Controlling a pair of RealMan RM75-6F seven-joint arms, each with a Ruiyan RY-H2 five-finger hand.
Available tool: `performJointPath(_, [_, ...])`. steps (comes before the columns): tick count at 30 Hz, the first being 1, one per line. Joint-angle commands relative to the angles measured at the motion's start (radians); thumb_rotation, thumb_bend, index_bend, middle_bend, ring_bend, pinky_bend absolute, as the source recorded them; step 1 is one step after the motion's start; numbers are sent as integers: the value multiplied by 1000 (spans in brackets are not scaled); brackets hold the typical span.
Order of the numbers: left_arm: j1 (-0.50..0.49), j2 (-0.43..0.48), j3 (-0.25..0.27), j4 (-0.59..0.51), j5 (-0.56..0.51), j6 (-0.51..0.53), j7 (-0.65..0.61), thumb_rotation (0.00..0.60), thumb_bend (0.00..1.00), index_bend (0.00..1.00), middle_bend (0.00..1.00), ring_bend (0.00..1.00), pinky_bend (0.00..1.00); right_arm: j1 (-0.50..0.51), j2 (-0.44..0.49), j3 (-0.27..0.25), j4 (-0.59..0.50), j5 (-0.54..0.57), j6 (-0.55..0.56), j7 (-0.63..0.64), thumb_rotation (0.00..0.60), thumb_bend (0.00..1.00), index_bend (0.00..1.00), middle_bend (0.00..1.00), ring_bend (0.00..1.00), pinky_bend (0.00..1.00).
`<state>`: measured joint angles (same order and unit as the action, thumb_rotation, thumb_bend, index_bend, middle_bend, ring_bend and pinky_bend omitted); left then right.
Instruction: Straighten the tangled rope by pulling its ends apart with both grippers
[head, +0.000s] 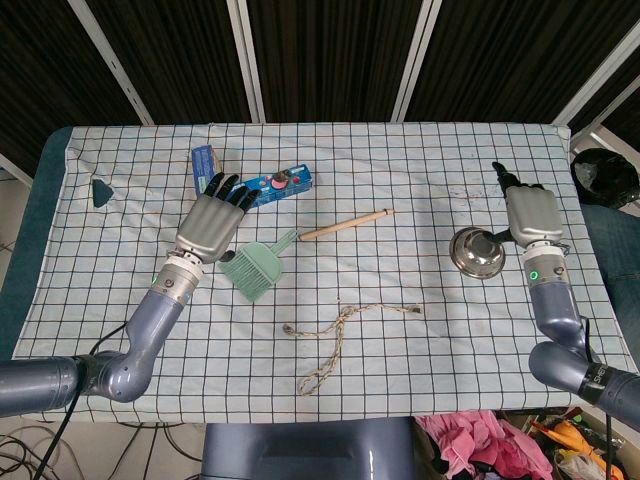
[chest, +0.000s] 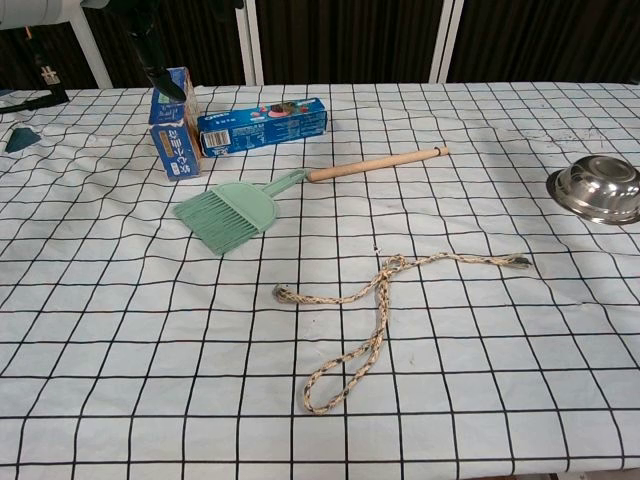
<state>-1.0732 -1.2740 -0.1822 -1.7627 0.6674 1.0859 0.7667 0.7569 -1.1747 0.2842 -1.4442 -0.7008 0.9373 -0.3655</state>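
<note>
A tan braided rope (head: 340, 330) lies tangled on the checked tablecloth near the front middle, with a loop hanging toward the front edge. In the chest view the rope (chest: 385, 300) shows one end at the left, one at the right, and a crossing near the middle. My left hand (head: 212, 226) hovers over the left side of the table beside the brush, fingers stretched out, holding nothing. My right hand (head: 530, 215) is at the far right beside the steel bowl, also empty. Both hands are well away from the rope. Only my left hand shows, in part, in the chest view.
A green brush with a wooden handle (head: 262, 266) lies just right of my left hand. Two blue boxes (chest: 262, 126) stand at the back left. A steel bowl (head: 476, 252) sits at the right, touching distance from my right hand. A dark triangle (head: 103, 191) lies far left.
</note>
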Motion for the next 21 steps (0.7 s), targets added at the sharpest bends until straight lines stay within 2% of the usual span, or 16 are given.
performJointPath(1, [4,10,-1,-6,2,-3,-5,600,38,109,152,14,40,0,1,-1,0,4,-2,0,600,92,26,177,329,263])
performJointPath(11, [26,45,24,-41,23,4,-1,600,38,98,151,14,40,10,-7,-6,-13,5,-7,-10,600,92,26,181,329,263])
performJointPath(17, [36,72,16,-80,32,11,-17,600,38,89,149,14,40,14,-6,-14,-54,5,-7,-23,600,92,26,181,330,263])
performJointPath(21, [55,95,33,-127,59,34,-11,600,39,88,147,14,40,19,-2,-24,-85,2,6,-50,600,93,26,183,330,263])
